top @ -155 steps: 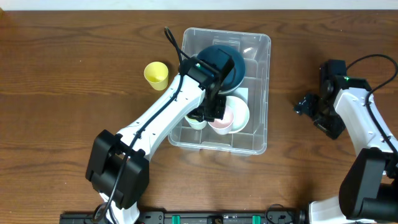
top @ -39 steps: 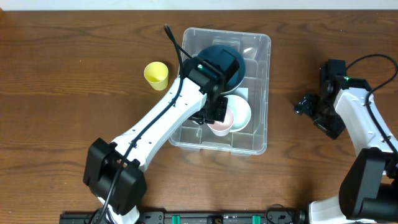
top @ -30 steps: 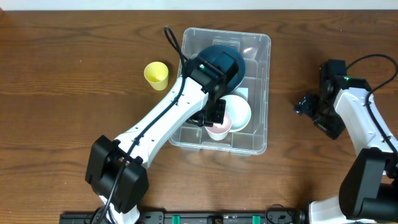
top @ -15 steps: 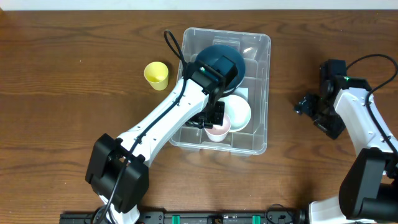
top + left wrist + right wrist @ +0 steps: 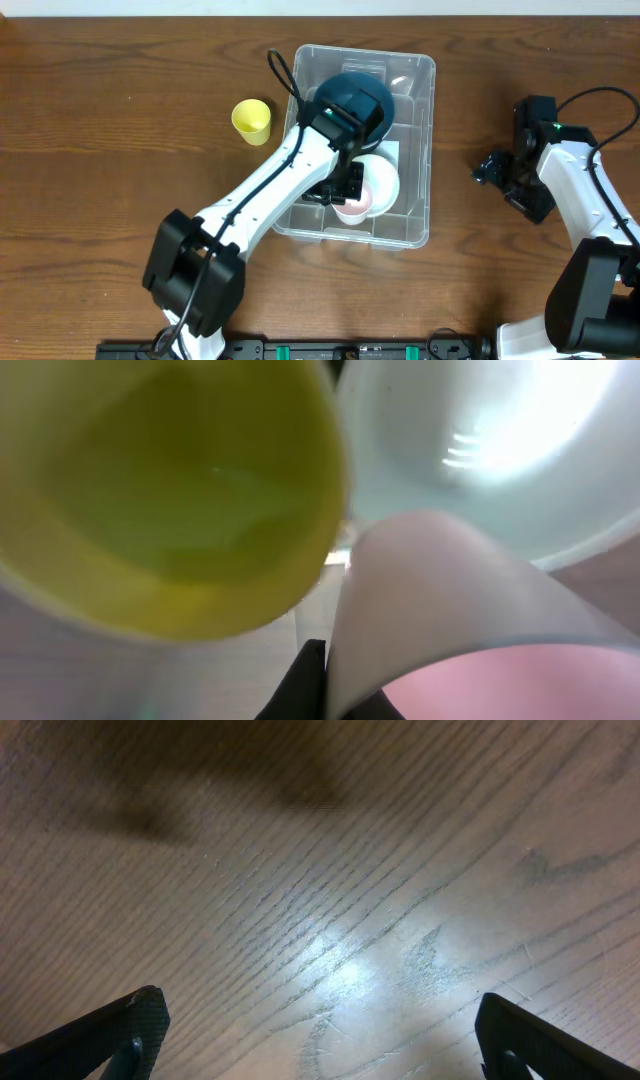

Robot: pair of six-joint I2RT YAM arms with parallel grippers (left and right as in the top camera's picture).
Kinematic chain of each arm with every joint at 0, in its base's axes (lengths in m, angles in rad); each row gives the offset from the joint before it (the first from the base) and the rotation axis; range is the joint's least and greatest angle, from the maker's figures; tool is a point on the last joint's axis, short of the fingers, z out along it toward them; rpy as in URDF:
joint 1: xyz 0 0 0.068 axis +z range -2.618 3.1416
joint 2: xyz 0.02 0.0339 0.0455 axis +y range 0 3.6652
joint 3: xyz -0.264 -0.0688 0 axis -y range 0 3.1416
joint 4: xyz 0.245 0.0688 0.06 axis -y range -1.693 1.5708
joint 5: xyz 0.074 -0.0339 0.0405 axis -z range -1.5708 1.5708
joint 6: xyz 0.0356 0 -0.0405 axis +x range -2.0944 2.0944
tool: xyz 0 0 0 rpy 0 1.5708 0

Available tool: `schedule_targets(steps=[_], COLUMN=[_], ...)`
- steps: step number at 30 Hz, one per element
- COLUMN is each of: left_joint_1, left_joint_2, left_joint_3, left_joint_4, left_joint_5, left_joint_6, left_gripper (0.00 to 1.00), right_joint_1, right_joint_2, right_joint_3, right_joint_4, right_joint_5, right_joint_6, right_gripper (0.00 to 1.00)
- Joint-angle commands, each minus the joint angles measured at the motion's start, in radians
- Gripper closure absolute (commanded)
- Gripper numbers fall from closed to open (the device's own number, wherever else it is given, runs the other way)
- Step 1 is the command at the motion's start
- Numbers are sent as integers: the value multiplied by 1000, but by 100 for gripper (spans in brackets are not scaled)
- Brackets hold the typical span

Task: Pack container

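Note:
The container (image 5: 418, 120), a big clear bin, stands mid-table. Inside lie a dark teal bowl (image 5: 357, 98), a white bowl (image 5: 382, 178) and a pink-lined cup (image 5: 351, 210). My left gripper (image 5: 344, 194) reaches down into the bin and is shut on that cup's rim. In the left wrist view the pink cup (image 5: 470, 620) fills the lower right, pinched at my left gripper (image 5: 325, 680). A yellow-green cup (image 5: 170, 490) and the white bowl (image 5: 500, 450) sit just behind it. My right gripper (image 5: 497, 172) hangs open over bare wood, right of the bin, with nothing between its fingers (image 5: 135, 1030).
A yellow cup (image 5: 251, 120) stands on the table just left of the bin. The wooden table (image 5: 100, 200) stretches out on both sides. My left arm crosses the bin's near left corner.
My left gripper has shifted the pink cup slightly toward the bin's near wall, off the white bowl. The right arm has not moved.

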Motion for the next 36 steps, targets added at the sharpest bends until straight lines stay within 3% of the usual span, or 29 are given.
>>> schedule_targets(steps=[1, 36], left_joint_1=[0, 2], left_joint_2=[43, 45], left_joint_3=[-14, -14], left_joint_4=[13, 336], left_joint_5=[2, 2], left_joint_6=[-2, 26], left_gripper=[94, 94], right_joint_1=[0, 0], right_joint_2=[2, 2], right_joint_3=[2, 2], right_joint_4=[0, 0], right_joint_5=[8, 8], right_joint_6=[13, 13], right_gripper=[1, 1])
